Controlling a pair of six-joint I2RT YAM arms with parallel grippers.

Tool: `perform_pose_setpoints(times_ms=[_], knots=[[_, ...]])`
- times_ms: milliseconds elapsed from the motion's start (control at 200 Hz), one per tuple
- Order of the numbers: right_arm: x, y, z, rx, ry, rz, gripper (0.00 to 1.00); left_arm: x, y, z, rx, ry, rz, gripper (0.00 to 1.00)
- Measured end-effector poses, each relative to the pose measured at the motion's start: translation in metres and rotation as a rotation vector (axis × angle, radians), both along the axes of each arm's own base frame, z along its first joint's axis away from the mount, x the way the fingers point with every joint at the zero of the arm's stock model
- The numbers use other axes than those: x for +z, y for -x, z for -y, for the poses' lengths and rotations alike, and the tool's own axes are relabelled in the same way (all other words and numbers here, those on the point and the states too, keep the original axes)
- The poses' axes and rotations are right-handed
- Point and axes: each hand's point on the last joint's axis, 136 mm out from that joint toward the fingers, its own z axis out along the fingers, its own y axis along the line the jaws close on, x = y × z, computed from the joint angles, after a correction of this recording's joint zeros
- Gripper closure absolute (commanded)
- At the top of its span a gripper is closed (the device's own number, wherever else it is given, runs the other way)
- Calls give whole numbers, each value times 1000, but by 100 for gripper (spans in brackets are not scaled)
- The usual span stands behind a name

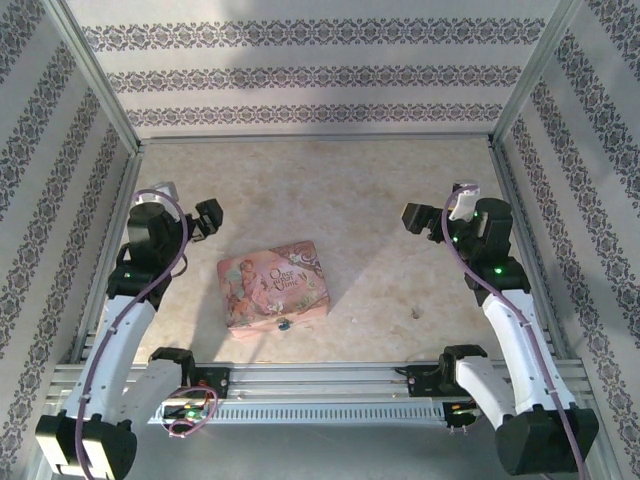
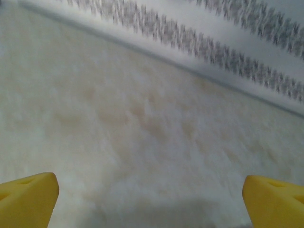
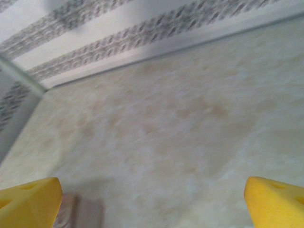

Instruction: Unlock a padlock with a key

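Left gripper [image 2: 150, 202] and right gripper [image 3: 152, 202] gape wide, empty; padlock [image 1: 284, 323] tiny, key [image 1: 415, 314] barely discernible.

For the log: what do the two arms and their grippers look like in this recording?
The left arm and right arm match: white shells on the long links, black joint housings, small green lights, a purple cable looped along each. The left gripper and right gripper are black, with yellow wedge-shaped fingers.

Pink box [image 1: 274, 286], lid script reading "Once Upon a Time", smaller letters unclear
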Motion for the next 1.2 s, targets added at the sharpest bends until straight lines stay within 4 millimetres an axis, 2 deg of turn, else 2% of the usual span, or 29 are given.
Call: perform_pose_setpoints(times_ms=[85, 225, 350, 470, 620, 780, 995, 1199], knots=[[-8, 14, -24, 92, -48, -77, 2, -26, 23, 4, 3, 51, -146, 1], [-31, 43, -81, 297, -78, -217, 1, -60, 62, 5, 24, 91, -350, 1], [-63, 72, -132, 472, -43, -355, 2, -82, 86, 15, 13, 166, -462, 1], [-96, 92, -165, 565, -8, -482, 2, -102, 106, 28, -6, 255, -532, 1], [-124, 100, -189, 608, 13, -568, 2, -122, 122, 44, -32, 370, -607, 1], [-147, 103, -210, 645, 22, -642, 2, -138, 129, 57, -50, 463, -661, 1], [-148, 95, -230, 664, -5, -635, 2, -147, 127, 84, -123, 551, -680, 1], [-147, 77, -230, 610, -1, -627, 2, -153, 121, 97, -134, 522, -712, 1]])
